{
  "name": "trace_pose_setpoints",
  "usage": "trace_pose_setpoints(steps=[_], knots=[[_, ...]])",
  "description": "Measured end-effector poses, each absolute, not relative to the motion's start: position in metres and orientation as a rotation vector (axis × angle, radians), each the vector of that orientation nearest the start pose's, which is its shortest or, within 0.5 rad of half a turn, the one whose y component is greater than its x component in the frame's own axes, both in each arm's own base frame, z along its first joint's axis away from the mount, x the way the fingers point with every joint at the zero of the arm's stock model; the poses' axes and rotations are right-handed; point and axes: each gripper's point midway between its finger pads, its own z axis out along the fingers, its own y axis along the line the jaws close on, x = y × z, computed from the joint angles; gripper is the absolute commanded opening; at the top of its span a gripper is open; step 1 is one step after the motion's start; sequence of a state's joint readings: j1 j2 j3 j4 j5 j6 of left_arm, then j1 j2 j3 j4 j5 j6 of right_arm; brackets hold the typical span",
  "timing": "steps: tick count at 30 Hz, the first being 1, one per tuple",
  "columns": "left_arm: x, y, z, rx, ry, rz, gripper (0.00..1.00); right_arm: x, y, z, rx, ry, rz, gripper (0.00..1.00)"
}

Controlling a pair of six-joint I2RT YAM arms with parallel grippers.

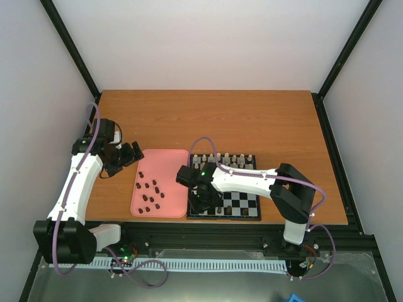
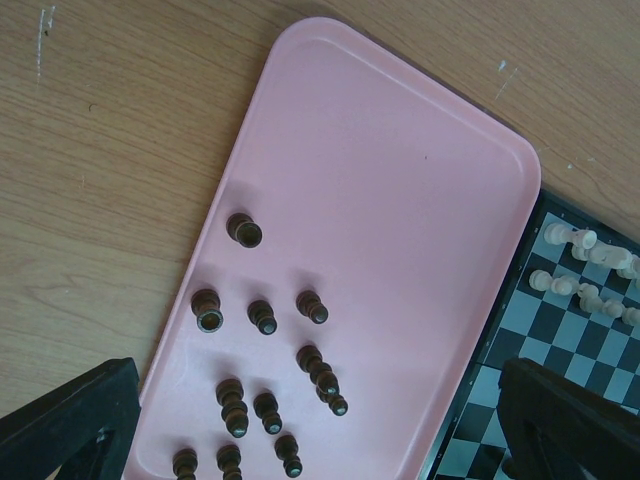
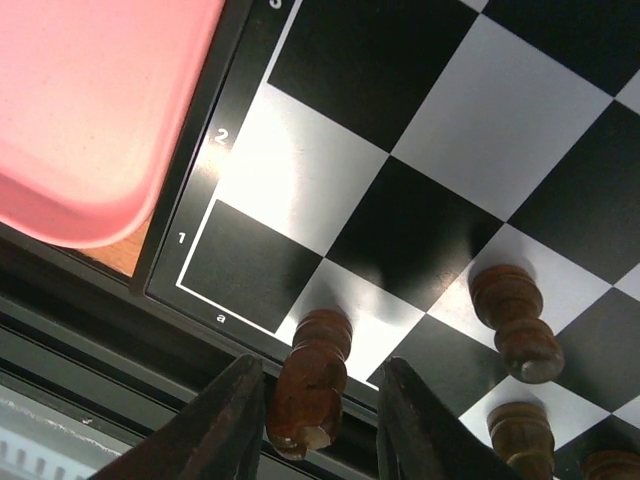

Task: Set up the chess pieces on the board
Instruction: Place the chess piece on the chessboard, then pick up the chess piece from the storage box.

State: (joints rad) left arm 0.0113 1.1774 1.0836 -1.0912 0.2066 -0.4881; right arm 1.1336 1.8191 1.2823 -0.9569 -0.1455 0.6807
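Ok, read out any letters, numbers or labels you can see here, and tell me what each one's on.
"2": white digit on the dark rim of the board, right wrist view.
"1": same rim, next row towards the corner.
"a": adjoining rim, just past that corner.
One more digit at the picture's top edge is cut off and unreadable.
The other two views show no readable text.

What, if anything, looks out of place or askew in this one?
Nothing looks damaged. The dark chess pieces on the pink tray lie scattered, several apparently tipped over. On the board, corner square a1 is bare beside the piece inside the open right pincer.
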Motion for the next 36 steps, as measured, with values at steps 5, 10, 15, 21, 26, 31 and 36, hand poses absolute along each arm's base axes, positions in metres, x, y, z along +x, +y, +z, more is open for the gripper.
trace_pose_setpoints(steps=[5, 10, 15, 21, 26, 31, 36], knots=[[0.260, -0.033, 0.170, -0.633, 2.715, -0.412, 1.00, 0.127, 0.325, 0.059, -0.728, 3.103, 0.236, 0.38], [0.260, -0.033, 0.169, -0.633, 2.717, -0.417, 1.00, 0.140, 0.341, 0.085, -0.720, 3.041, 0.272, 0.48], [0.260, -0.033, 0.169, -0.634, 2.719, -0.418, 1.00, 0.155, 0.367, 0.126, -0.730, 2.940, 0.378, 0.51], [0.260, -0.033, 0.168, -0.637, 2.725, -0.414, 1.00, 0.176, 0.410, 0.140, -0.775, 2.859, 0.460, 0.54], [0.266, -0.029, 0.179, -0.641, 2.698, -0.388, 1.00, 0.191, 0.435, 0.112, -0.789, 2.871, 0.477, 0.55], [0.278, -0.020, 0.206, -0.659, 2.620, -0.340, 1.00, 0.213, 0.446, 0.095, -0.772, 2.878, 0.526, 0.55], [0.293, -0.003, 0.231, -0.748, 2.530, -0.269, 1.00, 0.228, 0.468, 0.095, -0.808, 2.839, 0.610, 0.55]])
